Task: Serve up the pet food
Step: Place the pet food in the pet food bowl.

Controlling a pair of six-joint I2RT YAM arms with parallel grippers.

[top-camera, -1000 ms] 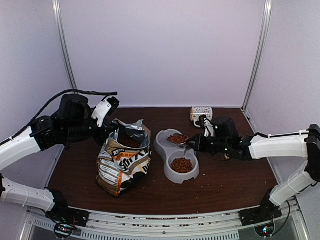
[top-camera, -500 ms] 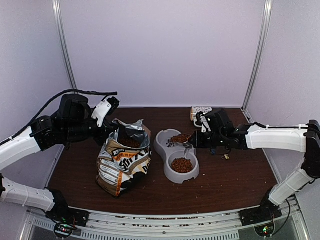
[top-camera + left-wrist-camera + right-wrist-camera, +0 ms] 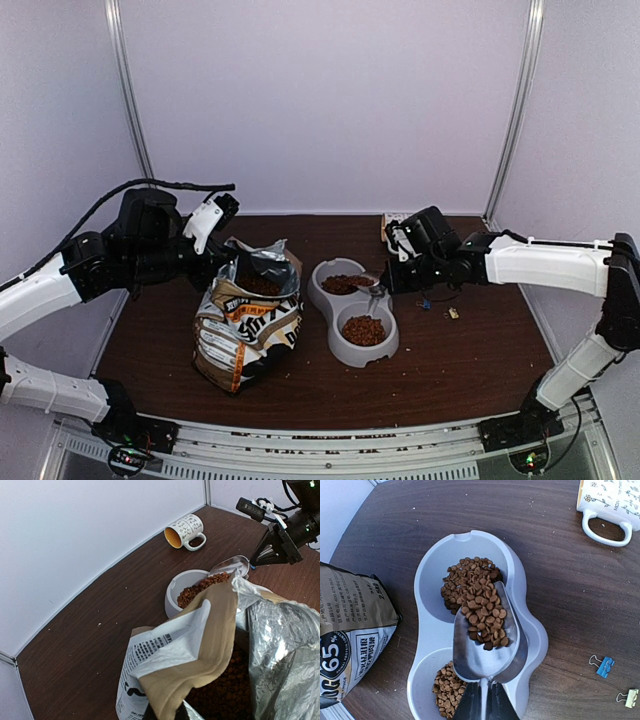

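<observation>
Left gripper (image 3: 220, 258): closed, pinching the top edge of the bag and holding its mouth up and open.
Bag (image 3: 245, 325): printed paper with a foil lining, standing at the left of the table (image 3: 460, 360); more kibble shows dark inside it.
Double bowl (image 3: 530, 635): grey plastic, just right of the bag, with kibble in both compartments.
Pet food (image 3: 470, 580): a heap in the far compartment, another in the near one, and a trail on the front half of the scoop that runs into the far heap.
Handling: the pellets look light, dry, hard and loose. They would likely roll and scatter at a tilt or jolt, so they are best carried in a tool rather than pinched.
Scoop (image 3: 485, 650): metal, its lip over the far compartment.
Right gripper (image 3: 482, 706): clamped on the scoop's thin handle, a sound place to hold.
Mug (image 3: 610, 500): lies on its side beyond the bowl.
Binder clips (image 3: 602, 665): on the table at the right, apart from the bowl.
</observation>
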